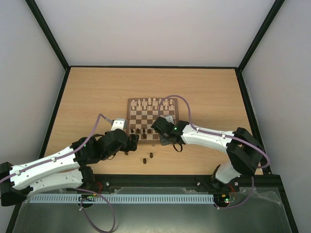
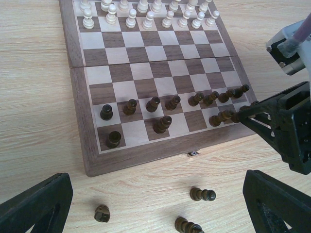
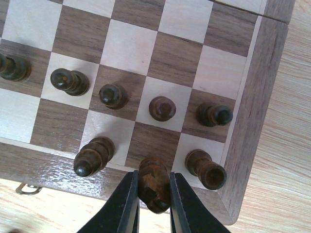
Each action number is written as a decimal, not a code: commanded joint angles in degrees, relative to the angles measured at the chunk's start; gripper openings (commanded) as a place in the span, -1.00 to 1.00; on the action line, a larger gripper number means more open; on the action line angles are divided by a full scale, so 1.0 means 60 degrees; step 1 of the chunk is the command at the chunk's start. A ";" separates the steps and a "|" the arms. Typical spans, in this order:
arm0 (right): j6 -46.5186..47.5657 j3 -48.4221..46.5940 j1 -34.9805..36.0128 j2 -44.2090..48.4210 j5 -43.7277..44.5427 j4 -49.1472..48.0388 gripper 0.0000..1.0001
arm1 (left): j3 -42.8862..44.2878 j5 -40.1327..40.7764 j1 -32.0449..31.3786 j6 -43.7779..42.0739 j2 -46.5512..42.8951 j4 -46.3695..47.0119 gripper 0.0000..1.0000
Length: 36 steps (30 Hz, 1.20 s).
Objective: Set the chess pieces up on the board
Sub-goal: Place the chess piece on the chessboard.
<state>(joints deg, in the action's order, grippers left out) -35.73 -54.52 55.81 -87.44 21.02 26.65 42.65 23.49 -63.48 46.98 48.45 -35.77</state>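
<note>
We are showing the board (image 2: 77,121) (brown and cream checks), dark pieces (image 2: 153,103) standing on its near rows, three lying on the table (image 2: 39,97) before it. The left gripper (image 2: 155,208) is gaping wide, empty; the right gripper (image 3: 153,178) is pinching one piece (image 3: 154,194) at the near edge. Light, hard, slick wood: we are judging the waist the best hold.

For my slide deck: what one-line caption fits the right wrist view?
Right gripper clamps a dark chess piece over the near edge of the board, back row partly filled.
</note>
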 commanded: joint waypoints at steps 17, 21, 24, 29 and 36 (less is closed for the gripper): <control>0.0338 -0.0361 -0.0249 -0.0594 0.0001 -0.0030 -0.75 | -0.0136 0.0132 -0.0065 0.0021 -0.0076 -0.0168 0.98; 0.0317 -0.0349 -0.0250 -0.0507 -0.0016 0.0039 -0.61 | -0.0125 0.0143 -0.0075 0.0021 -0.0070 -0.0172 0.98; 0.0293 -0.0345 -0.0250 -0.0333 -0.0115 0.0085 -0.57 | -0.0118 0.0165 -0.0082 0.0032 -0.0039 -0.0188 0.98; 0.0358 -0.0296 -0.0249 0.0195 -0.0468 0.0065 -0.42 | -0.0107 0.0229 -0.0082 0.0116 -0.0041 -0.0247 0.98; 0.0451 -0.0403 -0.0238 0.1096 -0.0637 0.0339 -0.30 | -0.0044 0.0377 -0.0076 0.0271 0.0214 -0.0284 0.98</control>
<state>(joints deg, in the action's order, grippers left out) -33.63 -55.27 54.70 -84.42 18.15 25.47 42.65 24.10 -63.48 47.59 48.60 -35.81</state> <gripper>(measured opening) 0.333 0.989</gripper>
